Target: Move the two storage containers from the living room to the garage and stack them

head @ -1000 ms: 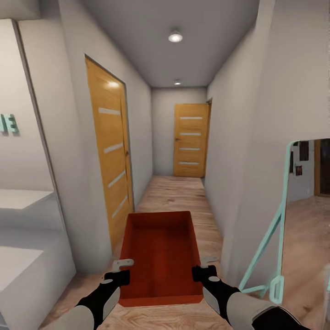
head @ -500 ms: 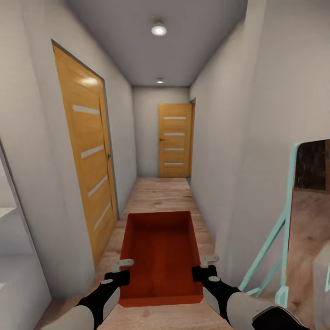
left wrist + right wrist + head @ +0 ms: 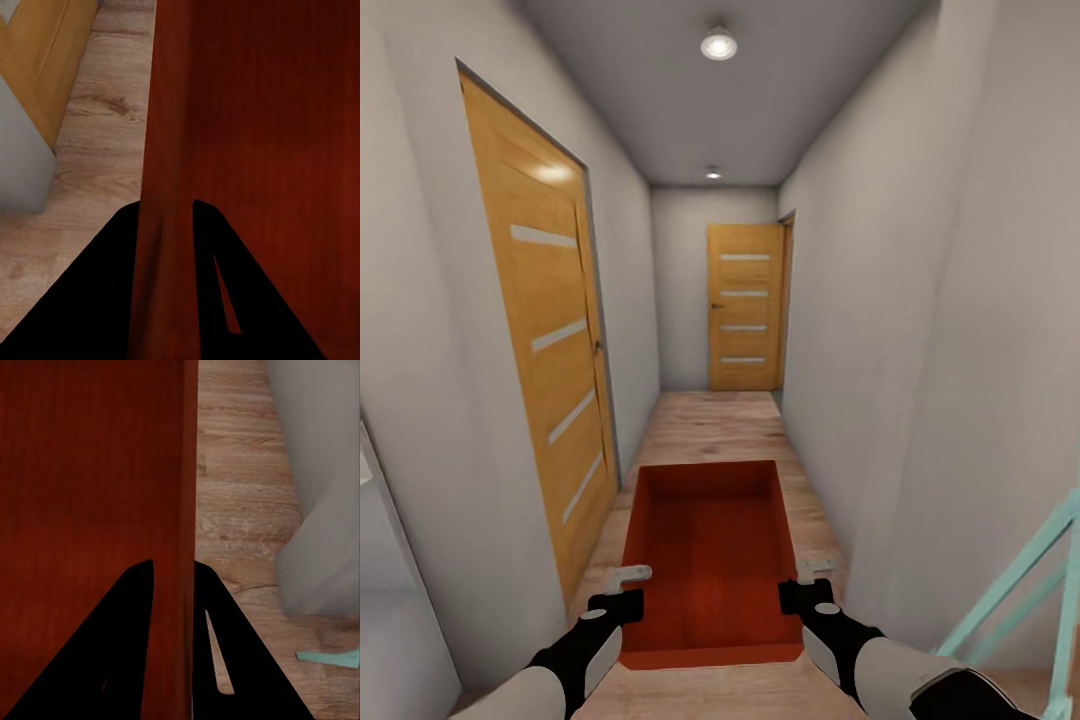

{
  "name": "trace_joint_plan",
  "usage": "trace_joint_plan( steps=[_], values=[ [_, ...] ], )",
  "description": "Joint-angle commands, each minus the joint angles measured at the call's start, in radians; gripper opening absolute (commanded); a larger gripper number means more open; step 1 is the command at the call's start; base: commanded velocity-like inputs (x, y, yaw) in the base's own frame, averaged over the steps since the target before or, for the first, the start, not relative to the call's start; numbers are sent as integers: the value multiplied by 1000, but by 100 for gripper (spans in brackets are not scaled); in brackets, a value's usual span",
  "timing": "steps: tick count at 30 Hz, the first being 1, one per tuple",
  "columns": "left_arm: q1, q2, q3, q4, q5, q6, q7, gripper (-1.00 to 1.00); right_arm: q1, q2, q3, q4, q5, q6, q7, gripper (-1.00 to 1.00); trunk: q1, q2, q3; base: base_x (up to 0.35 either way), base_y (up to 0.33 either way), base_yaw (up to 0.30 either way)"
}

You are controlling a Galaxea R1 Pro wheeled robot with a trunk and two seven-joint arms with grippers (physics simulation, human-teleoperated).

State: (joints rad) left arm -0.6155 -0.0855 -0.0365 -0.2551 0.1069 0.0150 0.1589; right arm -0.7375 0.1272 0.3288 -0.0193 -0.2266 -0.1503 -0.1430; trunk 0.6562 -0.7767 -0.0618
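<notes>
My left gripper (image 3: pixel 622 586) is clamped on the left wall of the orange-red rectangular plastic storage tub (image 3: pixel 712 548), one finger inside and one outside; my right gripper (image 3: pixel 807 580) pinches the right wall the same way. The left wrist view shows the thin wall running between my dark fingers (image 3: pixel 112 300), and the right wrist view matches (image 3: pixel 112 652).

The tub hangs level at twelve o'clock, just ahead of me, above the pale wood-plank hallway floor (image 3: pixel 715 420). I judge it light but flexible: thin straight walls could bow or slip out of a pinch, so holding both long walls near the close end, as I do, seems soundest.

An orange panelled door (image 3: pixel 550 330) stands at ten o'clock, a second (image 3: pixel 745 305) closes the corridor at twelve. Grey walls (image 3: pixel 880 330) squeeze the passage; a mint-green frame (image 3: pixel 1030 590) juts at four o'clock.
</notes>
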Motion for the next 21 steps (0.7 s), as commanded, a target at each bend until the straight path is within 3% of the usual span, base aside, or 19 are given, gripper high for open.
trace_joint_plan(
  steps=[1, 11, 21],
  values=[
    [0, 10, -1, 2, 10, 2, 19, -100, -2, 0, -17, -1, -11, -98, -6, -100, 1, -1, -2, 318, 144, 0],
    [0, 11, -1, 4, 10, 2, 20, -100, -2, 0, -17, -1, -11, -97, -6, -100, 1, -1, -2, 319, 112, 0],
    [0, 11, 0, 4, 10, 2, 20, -100, -2, 0, -17, -1, -12, -96, -6, -100, 1, -1, -2, 322, 19, 0]
  ],
)
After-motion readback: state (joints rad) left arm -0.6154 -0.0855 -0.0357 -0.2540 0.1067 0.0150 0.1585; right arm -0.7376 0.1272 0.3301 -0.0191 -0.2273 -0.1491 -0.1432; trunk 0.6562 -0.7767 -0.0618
